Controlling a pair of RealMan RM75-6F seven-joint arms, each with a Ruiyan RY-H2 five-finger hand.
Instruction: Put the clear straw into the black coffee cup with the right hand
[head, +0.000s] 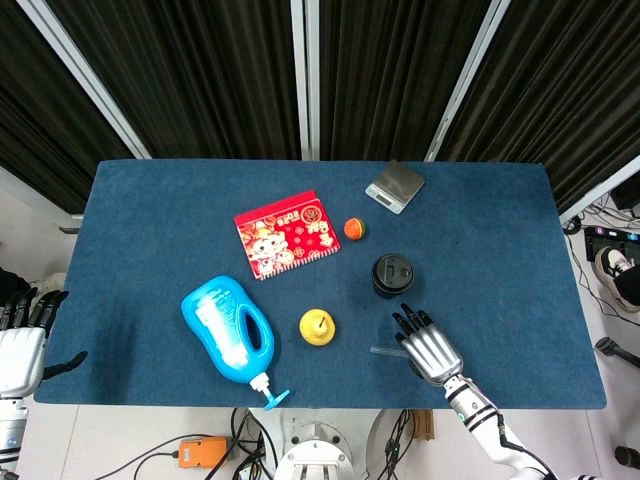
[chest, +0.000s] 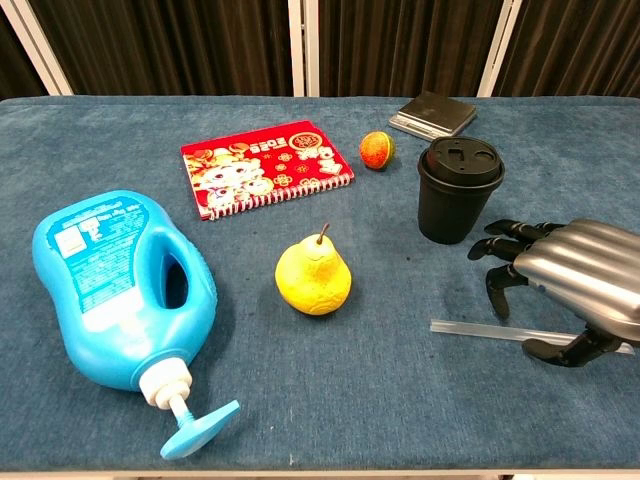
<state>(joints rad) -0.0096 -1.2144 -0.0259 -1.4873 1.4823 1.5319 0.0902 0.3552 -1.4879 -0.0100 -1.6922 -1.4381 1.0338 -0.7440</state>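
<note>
Right now the right hand (chest: 565, 285) hovers over the clear straw (chest: 470, 328), fingers (chest: 505, 275) spread and curled downward, holding nothing; whether a fingertip touches the straw I cannot tell. Head view shows the same right hand (head: 428, 345) palm-down across the straw (head: 382, 350), only the straw's left end showing past it. Straw lies flat on the blue tabletop (chest: 400, 400), near the front edge, just in front of the black coffee cup (chest: 458, 190). Cup stands upright with its lid on, apart from the straw; the fingertips reach close to its right side without touching it. In the head view the cup (head: 392, 275) sits just above the hand.

Left hand (head: 20, 345) is off the tabletop's left edge in the head view, fingers apart, empty.

Other items: yellow pear (chest: 313, 277) upright at centre, left of the straw; blue detergent bottle (chest: 120, 300) lying on its side at left, pump toward the front edge; red notebook (chest: 265, 167) flat behind the pear; small orange-red fruit (chest: 377, 150) just right of the notebook; grey scale (chest: 433, 113) near the far edge, behind the cup.
</note>
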